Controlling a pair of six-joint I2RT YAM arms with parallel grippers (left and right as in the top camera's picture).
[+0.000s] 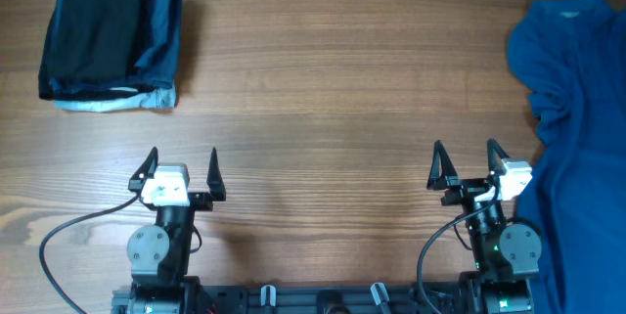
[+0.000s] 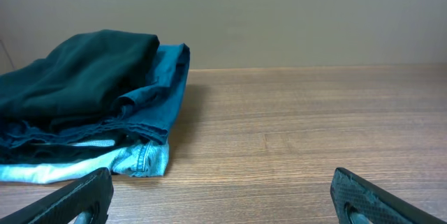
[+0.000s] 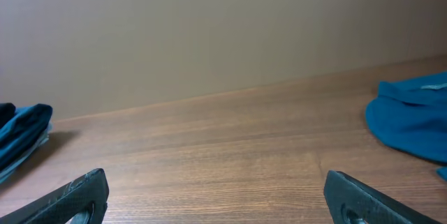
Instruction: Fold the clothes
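Between garments, I judge: my left gripper [image 1: 183, 153] and right gripper [image 1: 465, 146] both gape empty short of the folded stack [image 1: 112, 40], and the crumpled blue shirt [image 1: 577, 109], well right of that stack, likely needs grasping and spreading flat next.

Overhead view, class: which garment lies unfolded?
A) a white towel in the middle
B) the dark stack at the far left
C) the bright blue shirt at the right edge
C: the bright blue shirt lies rumpled and spread out at the right edge, while the dark stack sits squared up at the far left.
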